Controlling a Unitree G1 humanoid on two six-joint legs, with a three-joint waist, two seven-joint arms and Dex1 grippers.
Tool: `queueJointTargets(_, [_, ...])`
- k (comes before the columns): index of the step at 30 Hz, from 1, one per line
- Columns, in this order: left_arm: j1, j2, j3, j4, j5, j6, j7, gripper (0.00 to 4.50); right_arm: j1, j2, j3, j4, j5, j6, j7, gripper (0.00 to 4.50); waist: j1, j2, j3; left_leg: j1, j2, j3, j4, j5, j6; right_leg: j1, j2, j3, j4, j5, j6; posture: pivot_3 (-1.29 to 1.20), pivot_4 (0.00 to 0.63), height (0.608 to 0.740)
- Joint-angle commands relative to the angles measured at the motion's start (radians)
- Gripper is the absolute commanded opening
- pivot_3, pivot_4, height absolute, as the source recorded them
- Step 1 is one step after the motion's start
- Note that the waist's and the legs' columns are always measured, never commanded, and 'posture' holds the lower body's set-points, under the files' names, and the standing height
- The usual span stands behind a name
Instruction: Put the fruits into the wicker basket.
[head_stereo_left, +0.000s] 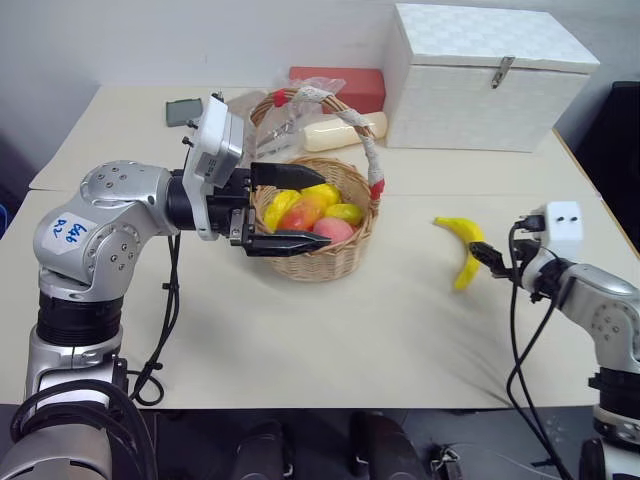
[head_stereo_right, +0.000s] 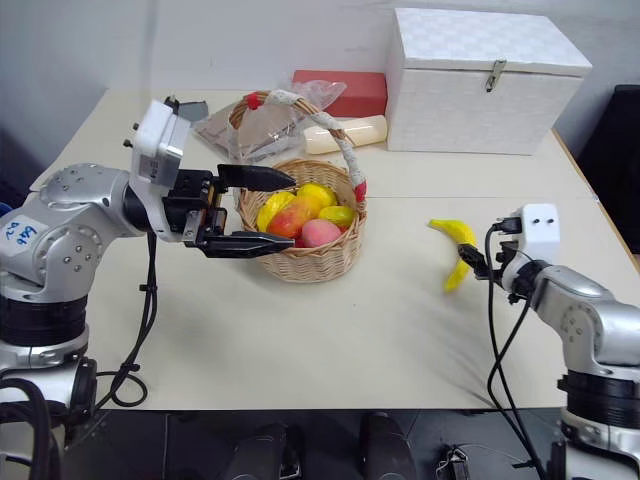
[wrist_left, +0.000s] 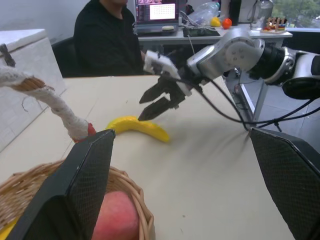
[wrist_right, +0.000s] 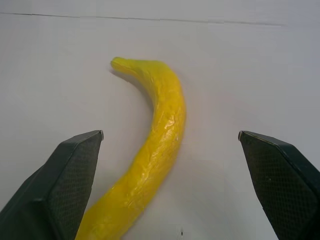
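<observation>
Writing: blue handwritten marks on a white sticker (head_stereo_left: 68, 232) on the left arm, not readable.
Banana (head_stereo_left: 464, 247): curved, glossy yellow, lying on the table (head_stereo_left: 330, 340) right of the wicker basket (head_stereo_left: 322, 258).
Basket contents: mango (head_stereo_left: 303, 212), pink peach (head_stereo_left: 333, 229).
Left gripper (head_stereo_left: 290, 209): jaws spread, empty, beside the basket.
Right gripper (wrist_right: 170, 187): jaws wide apart, either side of the banana.

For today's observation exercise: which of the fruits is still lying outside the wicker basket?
The banana, curved and yellow, lies alone on the table beside the right gripper. The other fruits, including the pink peach, already sit inside the wicker basket.
</observation>
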Motion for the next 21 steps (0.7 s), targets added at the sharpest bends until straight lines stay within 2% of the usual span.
queueJointTargets(1, [0.017,0.022,0.034,-0.044,-0.009,-0.005,0.013,4.5,-0.049,0.023,0.024,0.082,-0.06,-0.061,-0.017,4.48,-0.003,0.0,0.0,0.0,0.0,0.0,0.0,0.0,0.0,0.0,0.0,0.0,0.0,0.0,0.0,0.0,0.15,0.74])
queueJointTargets(3, [0.025,0.028,0.038,-0.048,-0.013,-0.005,0.018,4.5,-0.067,0.039,0.056,0.136,-0.093,-0.091,-0.007,4.48,-0.006,0.0,0.0,0.0,0.0,0.0,0.0,0.0,0.0,0.0,0.0,0.0,0.0,0.0,0.0,0.0,0.15,0.74])
queueJointTargets(6, [0.032,0.031,0.038,-0.052,-0.004,-0.013,0.029,4.5,-0.093,0.068,0.073,0.213,-0.134,-0.139,-0.013,3.54,-0.01,0.0,0.0,0.0,0.0,0.0,0.0,0.0,0.0,0.0,0.0,0.0,0.0,0.0,0.0,0.0,0.15,0.74])
queueJointTargets(10, [0.022,0.04,0.046,-0.044,-0.01,-0.011,0.033,4.5,-0.07,0.044,0.139,0.196,-0.191,-0.187,0.056,2.11,-0.014,0.0,0.0,0.0,0.0,0.0,0.0,0.0,0.0,0.0,0.0,0.0,0.0,0.0,0.0,0.0,0.15,0.74])
queueJointTargets(14, [0.023,0.058,0.057,-0.022,0.005,-0.023,0.033,4.5,-0.037,0.023,0.099,0.13,-0.167,-0.179,0.1,0.96,-0.018,0.0,0.0,0.0,0.0,0.0,0.0,0.0,-0.001,0.0,0.0,0.0,0.0,0.0,0.0,0.0,0.15,0.74])
queueJointTargets(15, [0.027,0.067,0.064,-0.017,0.007,-0.024,0.033,4.5,-0.022,0.012,0.075,0.091,-0.144,-0.172,0.122,0.78,-0.018,0.0,0.0,0.0,0.0,0.0,-0.001,0.0,-0.001,0.0,0.0,0.0,0.0,0.0,0.0,0.0,0.15,0.74])
queueJointTargets(18, [0.055,0.108,0.1,-0.009,0.001,-0.017,0.029,4.5,0.055,-0.051,0.035,-0.087,-0.036,-0.138,0.268,0.72,-0.017,0.001,0.001,-0.001,0.0,0.0,-0.001,0.0,-0.001,0.0,0.0,0.0,0.001,0.0,0.0,0.0,0.15,0.74])
queueJointTargets(21, [0.102,0.177,0.144,0.002,0.001,-0.017,-0.002,4.5,0.126,-0.141,0.01,-0.308,0.17,0.006,0.432,0.72,-0.023,0.002,0.001,0.0,0.0,0.0,-0.002,0.0,-0.001,0.0,0.0,0.0,0.0,0.0,0.0,0.0,0.15,0.74])
